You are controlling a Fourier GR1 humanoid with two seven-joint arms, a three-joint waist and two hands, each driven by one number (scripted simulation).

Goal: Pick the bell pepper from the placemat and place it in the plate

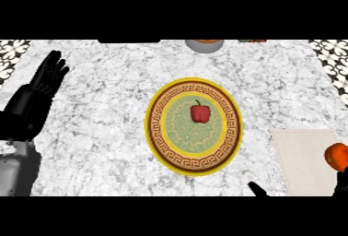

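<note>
Right robot hand (258, 189) state unclear, left robot hand (42, 78) released, bell pepper (200, 113) in plate (155, 124)

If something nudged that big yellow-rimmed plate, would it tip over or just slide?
Probably slide: the plate lies wide and flat on the smooth-looking marbled counter, so tipping seems unlikely. It looks rigid rather than floppy, so lifting one edge would likely raise the whole thing. It may also break if dropped.

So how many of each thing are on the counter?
plate: 1
red pepper: 1
placemat: 1
bowl: 1
orange round thing: 1
Total: 5
The cut-off bits at the far edge are not counted.
</note>
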